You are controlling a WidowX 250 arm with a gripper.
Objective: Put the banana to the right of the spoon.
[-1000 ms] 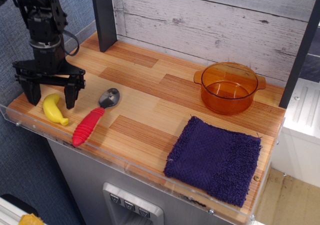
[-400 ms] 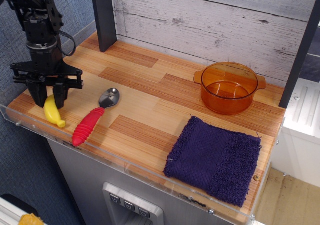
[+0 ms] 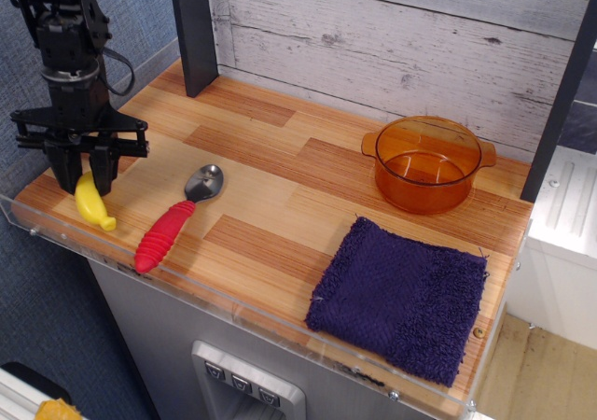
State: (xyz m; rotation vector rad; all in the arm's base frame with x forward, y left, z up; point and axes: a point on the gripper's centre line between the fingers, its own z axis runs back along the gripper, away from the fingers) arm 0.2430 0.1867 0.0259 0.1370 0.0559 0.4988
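The yellow banana is at the far left of the wooden counter, its upper end between my gripper's fingers. My black gripper is shut on the banana's upper end, with the lower tip sticking out below near the front edge. The spoon, with its silver bowl and ribbed red handle, lies on the counter to the right of the banana, handle pointing to the front left.
An orange transparent pot stands at the back right. A dark purple cloth lies at the front right. A clear plastic lip runs along the front edge. A dark post stands at the back left.
My gripper was open around the banana, then closed on it. Gripper and banana have shifted slightly left and up.
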